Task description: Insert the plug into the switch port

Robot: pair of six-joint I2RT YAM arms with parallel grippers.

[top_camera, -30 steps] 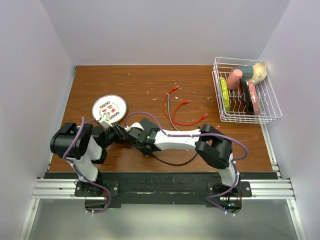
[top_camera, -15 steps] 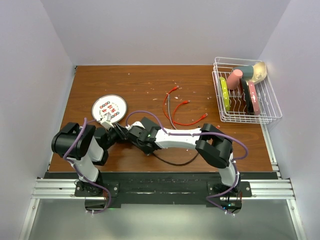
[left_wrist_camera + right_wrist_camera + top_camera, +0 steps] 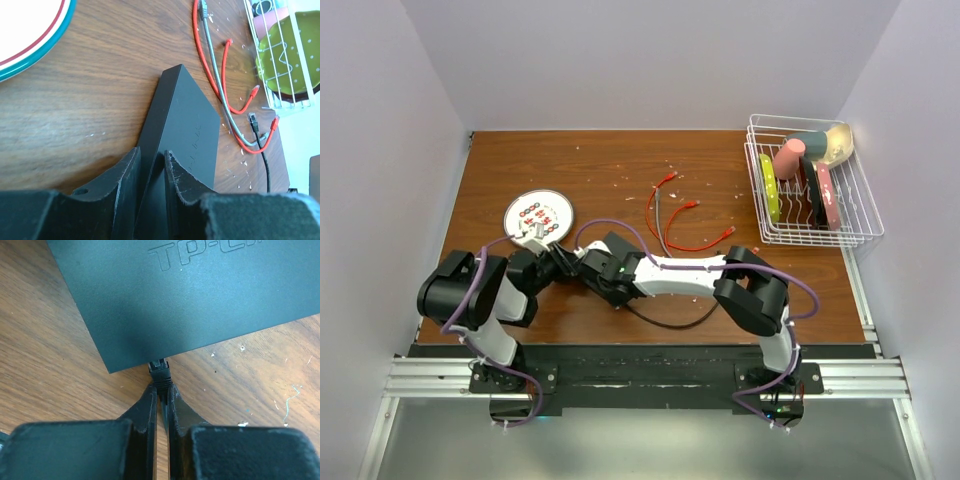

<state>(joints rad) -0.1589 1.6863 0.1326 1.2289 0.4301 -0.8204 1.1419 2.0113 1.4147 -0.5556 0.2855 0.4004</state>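
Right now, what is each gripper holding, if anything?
Left gripper: closed on the switch.
Right gripper: closed on the plug.

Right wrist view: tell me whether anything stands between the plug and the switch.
Nothing visible does. The plug, pinched in the right pincer, meets the switch at its near edge, with only bare table on either side. The port itself is hidden.

One switch [image 3: 200, 300], several plugs [image 3: 160, 371], one rack [image 3: 817, 238]

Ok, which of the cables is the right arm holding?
The black one: its plug is pinched in the right fingers at the switch's edge. The red cables and the grey cable lie loose on the table.
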